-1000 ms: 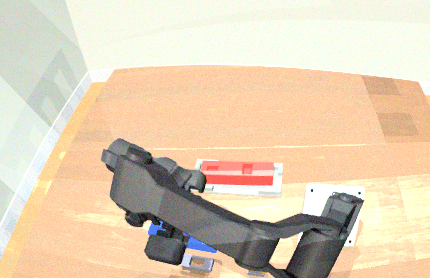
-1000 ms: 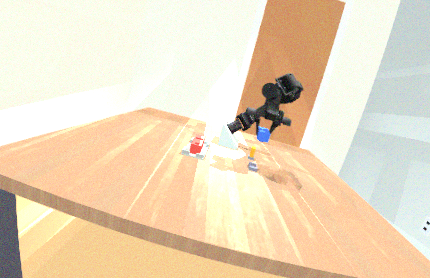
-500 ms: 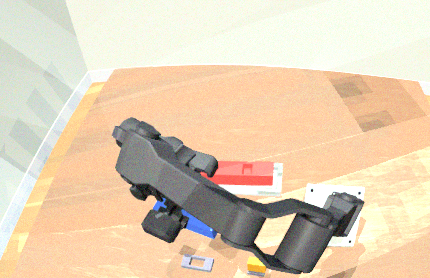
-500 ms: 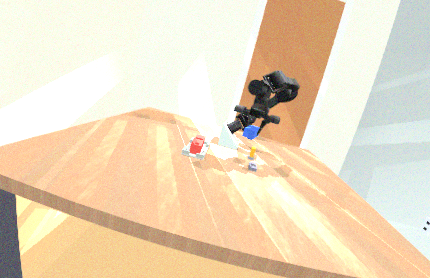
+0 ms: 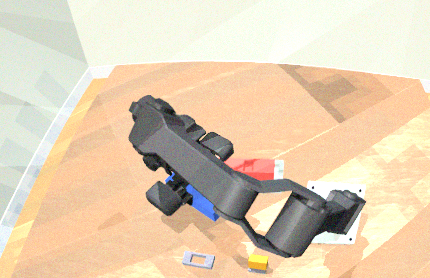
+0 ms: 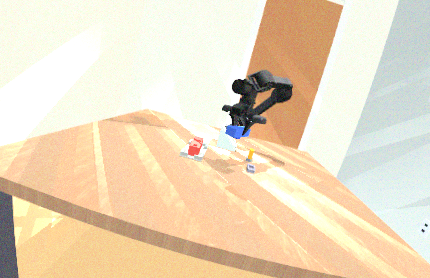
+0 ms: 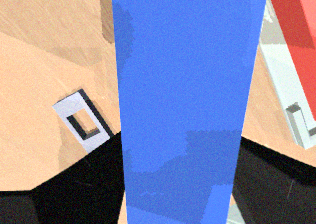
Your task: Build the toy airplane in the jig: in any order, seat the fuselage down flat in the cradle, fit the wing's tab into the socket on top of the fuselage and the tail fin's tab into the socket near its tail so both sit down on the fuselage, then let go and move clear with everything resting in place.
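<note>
The red fuselage [image 5: 253, 169] [image 6: 195, 146] [image 7: 310, 55] lies in the white cradle [image 5: 279, 169] [image 6: 186, 154] [image 7: 286, 85]; the arm hides part of it in the top view. My gripper [image 6: 237, 125] [image 7: 172, 137] is shut on the blue wing [image 5: 204, 204] [image 6: 235, 132] [image 7: 182, 65], holding it above the table beside the cradle. The wing's tab is not visible. The yellow tail fin [image 5: 258, 261] [image 6: 251, 153] stands upright in a small grey base, apart from the gripper. The fuselage's sockets show only partly in the wrist view.
A grey holder with a rectangular opening [image 5: 187, 258] [image 6: 251, 165] [image 7: 71, 103] lies on the wooden table near the tail fin. The arm's white base plate [image 5: 323, 238] [image 6: 226, 143] is at the right in the top view.
</note>
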Controlling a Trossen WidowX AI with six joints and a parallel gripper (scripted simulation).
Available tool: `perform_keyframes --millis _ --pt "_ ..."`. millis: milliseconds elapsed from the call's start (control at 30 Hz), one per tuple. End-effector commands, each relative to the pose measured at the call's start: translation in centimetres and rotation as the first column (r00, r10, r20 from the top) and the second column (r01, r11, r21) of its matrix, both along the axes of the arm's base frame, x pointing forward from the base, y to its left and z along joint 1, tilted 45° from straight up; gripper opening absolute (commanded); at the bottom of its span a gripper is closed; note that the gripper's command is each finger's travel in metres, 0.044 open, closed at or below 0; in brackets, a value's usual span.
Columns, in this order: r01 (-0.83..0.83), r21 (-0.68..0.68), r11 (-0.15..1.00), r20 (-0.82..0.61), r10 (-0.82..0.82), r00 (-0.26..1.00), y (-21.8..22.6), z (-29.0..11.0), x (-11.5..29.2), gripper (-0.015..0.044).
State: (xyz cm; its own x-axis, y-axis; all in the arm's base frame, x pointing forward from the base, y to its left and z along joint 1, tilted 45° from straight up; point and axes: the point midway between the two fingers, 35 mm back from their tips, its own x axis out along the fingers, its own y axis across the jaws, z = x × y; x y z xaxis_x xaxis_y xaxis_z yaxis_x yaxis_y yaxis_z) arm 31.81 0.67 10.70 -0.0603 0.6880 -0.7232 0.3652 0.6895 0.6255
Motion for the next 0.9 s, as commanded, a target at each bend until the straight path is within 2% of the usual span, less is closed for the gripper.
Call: perform_keyframes --millis 0,867 --pt "0.049 -0.012 0.999 -0.048 -0.049 0.998 -0.9 -1.1 -0.1 0.0" --pt "0.335 -0.102 0.937 -0.325 -0.35 0.879 -5.8 -7.7 -1.7 0.0"
